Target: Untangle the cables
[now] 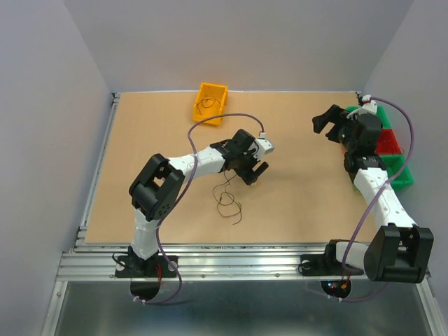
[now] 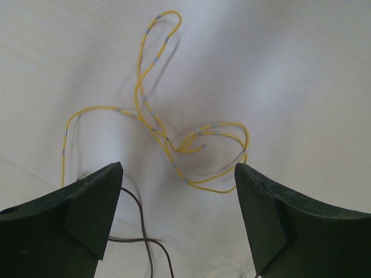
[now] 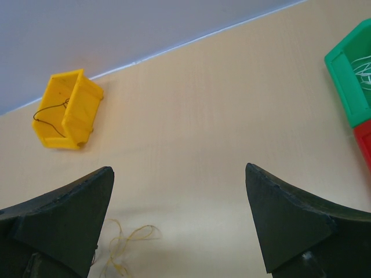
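A thin tan-yellow cable (image 2: 168,139) lies in loose loops on the table, seen in the left wrist view. A dark brown cable (image 2: 139,231) crosses itself beside it, near the left finger. In the top view the cables (image 1: 227,199) lie together on the table, just near-left of my left gripper (image 1: 254,173). The left gripper (image 2: 177,174) hovers over them, open and empty. My right gripper (image 1: 327,126) is open and empty at the far right, well away from the cables. In the right wrist view (image 3: 179,174) the yellow cable (image 3: 124,243) shows faintly at lower left.
A yellow bin (image 1: 210,103) at the back holds a dark wire (image 3: 49,113). Green bins (image 1: 399,171) and a red bin (image 1: 388,143) stand at the right edge. The green bin (image 3: 339,69) holds whitish wires (image 3: 364,66).
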Tool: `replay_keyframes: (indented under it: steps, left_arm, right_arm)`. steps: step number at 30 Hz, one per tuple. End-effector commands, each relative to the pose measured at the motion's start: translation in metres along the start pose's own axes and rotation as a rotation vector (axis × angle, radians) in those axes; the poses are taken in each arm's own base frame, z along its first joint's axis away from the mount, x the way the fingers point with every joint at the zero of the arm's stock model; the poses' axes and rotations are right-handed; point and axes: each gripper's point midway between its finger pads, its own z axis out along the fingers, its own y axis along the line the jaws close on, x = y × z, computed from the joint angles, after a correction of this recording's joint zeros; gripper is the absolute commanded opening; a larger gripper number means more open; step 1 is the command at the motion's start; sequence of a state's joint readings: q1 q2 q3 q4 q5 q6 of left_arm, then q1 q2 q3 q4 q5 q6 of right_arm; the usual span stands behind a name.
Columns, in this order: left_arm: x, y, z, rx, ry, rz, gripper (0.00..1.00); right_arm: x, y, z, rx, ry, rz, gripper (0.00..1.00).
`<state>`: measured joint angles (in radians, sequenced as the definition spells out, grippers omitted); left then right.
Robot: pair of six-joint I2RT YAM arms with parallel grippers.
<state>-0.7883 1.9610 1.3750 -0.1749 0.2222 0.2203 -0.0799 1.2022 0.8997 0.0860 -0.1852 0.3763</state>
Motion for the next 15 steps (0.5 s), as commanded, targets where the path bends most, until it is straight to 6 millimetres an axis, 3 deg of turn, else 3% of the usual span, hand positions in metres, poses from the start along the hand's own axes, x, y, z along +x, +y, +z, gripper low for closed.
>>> replay_keyframes:
  steps: [1,4,5,8,9,11,12,15]
  left_arm:
    - [-0.013,0.006,0.000,-0.027,-0.010,0.029,0.86]
    - [-0.009,0.006,0.009,-0.039,0.008,0.042,0.75]
    - [-0.008,0.006,0.011,-0.044,0.016,0.045,0.62]
    - [-0.007,0.009,0.016,-0.053,0.024,0.050,0.40]
    - [-0.008,0.008,0.016,-0.051,0.020,0.052,0.22]
    - [-0.016,0.007,0.010,-0.045,-0.003,0.064,0.05]
    - [-0.019,0.006,0.008,-0.040,-0.015,0.068,0.00]
    - [-0.037,-0.009,-0.007,0.017,-0.075,0.085,0.00]
  right_arm:
    - [-0.019,0.001,-0.010,0.001,-0.088,-0.036,1.00]
    - [-0.020,0.000,-0.012,0.012,-0.097,-0.035,1.00]
    - [-0.020,-0.001,-0.012,0.016,-0.099,-0.036,1.00]
    - [-0.021,-0.003,-0.013,0.023,-0.102,-0.036,1.00]
    - [-0.021,-0.003,-0.012,0.023,-0.102,-0.036,1.00]
    - [-0.021,-0.005,-0.011,0.038,-0.105,-0.024,1.00]
    - [-0.022,-0.008,-0.011,0.054,-0.111,-0.019,1.00]
    - [-0.032,-0.018,-0.020,0.128,-0.164,0.006,1.00]
